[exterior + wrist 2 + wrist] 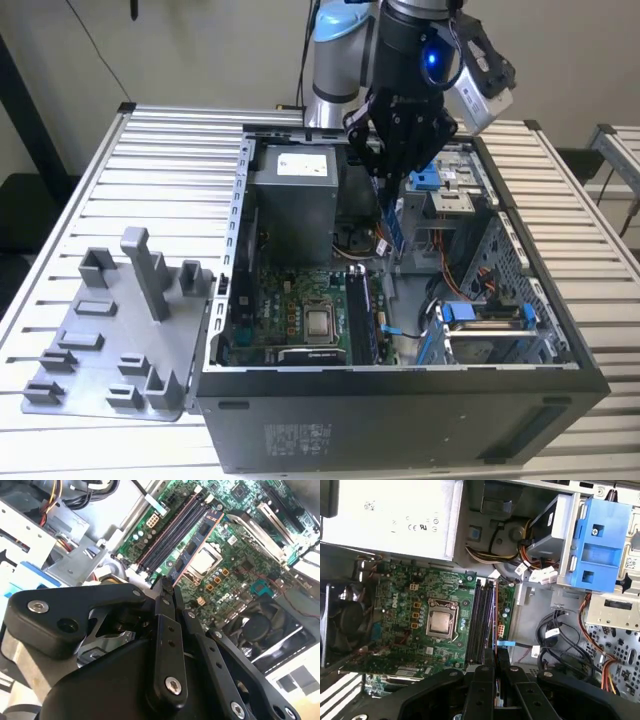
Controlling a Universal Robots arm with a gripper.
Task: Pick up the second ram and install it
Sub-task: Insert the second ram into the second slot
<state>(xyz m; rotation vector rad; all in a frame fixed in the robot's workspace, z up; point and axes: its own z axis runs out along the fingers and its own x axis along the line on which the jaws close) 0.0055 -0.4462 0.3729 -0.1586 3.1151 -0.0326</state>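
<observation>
My gripper [388, 185] hangs inside the open computer case [400, 400], shut on the second ram [396, 228], a thin dark stick with black chips that points down toward the motherboard [290, 300]. In the second wrist view the ram [196, 544] sticks out from between the black fingers [164, 611] and runs alongside the row of long black memory slots [170, 532]. In the first wrist view the ram [495, 615] is seen edge-on, running alongside the slots [479, 620], and the gripper [495, 656] grips its near end. The stick is above the board, apart from the slots.
The grey power supply [295, 195] stands at the back of the case and the bare processor [320, 322] lies beside the slots. Blue drive brackets [480, 312] and loose cables [555, 630] crowd the exterior view's right. A grey plastic fixture [120, 330] with upright posts sits outside the case.
</observation>
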